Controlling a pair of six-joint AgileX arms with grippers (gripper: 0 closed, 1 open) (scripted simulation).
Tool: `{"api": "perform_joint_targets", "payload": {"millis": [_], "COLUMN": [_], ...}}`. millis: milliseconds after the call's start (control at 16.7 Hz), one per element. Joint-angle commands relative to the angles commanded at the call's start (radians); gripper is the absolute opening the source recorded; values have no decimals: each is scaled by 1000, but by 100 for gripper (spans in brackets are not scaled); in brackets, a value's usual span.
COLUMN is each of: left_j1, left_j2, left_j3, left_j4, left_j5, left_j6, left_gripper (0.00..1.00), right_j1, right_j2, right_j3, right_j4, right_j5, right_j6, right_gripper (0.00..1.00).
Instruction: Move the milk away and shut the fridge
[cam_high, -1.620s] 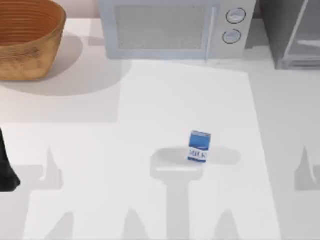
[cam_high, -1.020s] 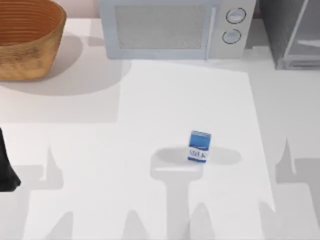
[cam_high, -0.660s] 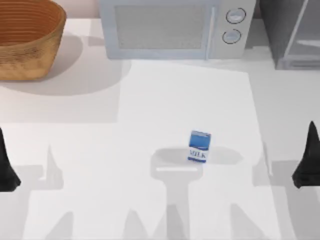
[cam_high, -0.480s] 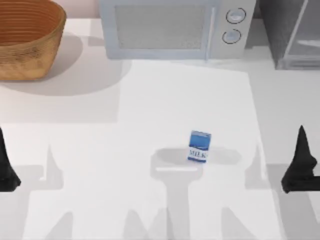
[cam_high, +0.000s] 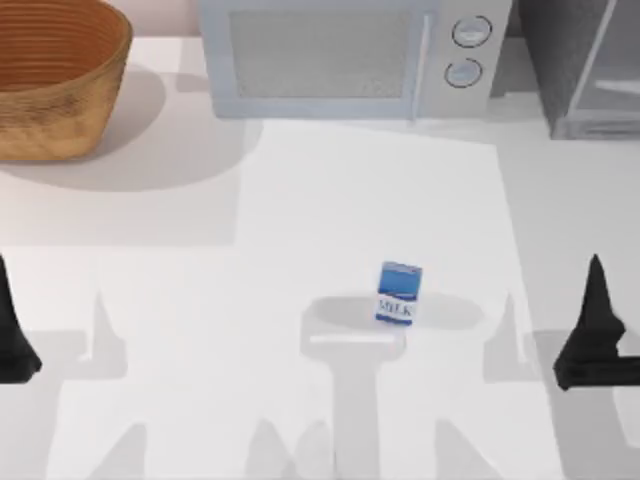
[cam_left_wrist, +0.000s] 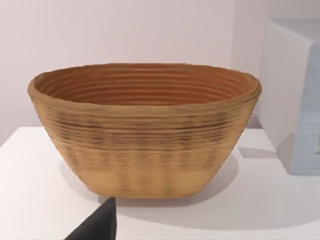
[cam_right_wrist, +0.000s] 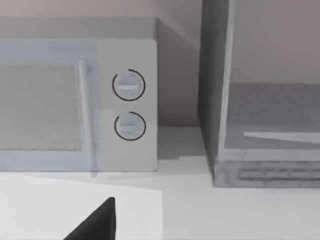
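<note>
The milk (cam_high: 400, 293), a small carton with a blue top and a white printed lower part, stands upright on the white table, right of the middle. The fridge (cam_high: 585, 65), a dark-grey speckled cabinet with a pale-framed glassy panel, stands at the back right corner; the right wrist view shows the fridge (cam_right_wrist: 260, 100) beside the microwave. My right gripper (cam_high: 597, 335) hovers near the table's right edge, well to the right of the milk and apart from it. My left gripper (cam_high: 10, 340) rests at the left edge.
A light-grey microwave (cam_high: 350, 55) with two round knobs lines the back middle, just left of the fridge. A woven brown basket (cam_high: 55, 75) sits at the back left, and the left wrist view faces the basket (cam_left_wrist: 145, 130).
My right gripper has come in from the right edge and moved left toward the milk. The milk and the left gripper have stayed put.
</note>
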Motion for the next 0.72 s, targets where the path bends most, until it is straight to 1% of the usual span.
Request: {"api": "perform_joint_targets", "payload": {"millis": [180, 360, 540, 720], "left_j1": [0, 0, 0, 0], "left_j2": [0, 0, 0, 0], "left_j3": [0, 0, 0, 0], "left_j4": [0, 0, 0, 0], "left_j5": [0, 0, 0, 0], "left_j6": [0, 0, 0, 0], "left_gripper": [100, 100, 100, 100], "right_j1": [20, 56, 96, 135], "right_j2": [64, 223, 473, 777], "right_j3": [40, 124, 239, 370], "right_j4": [45, 140, 264, 402], "right_j5": [25, 85, 167, 256], "right_j6": [3, 6, 10, 15], "right_gripper": [100, 100, 100, 100]}}
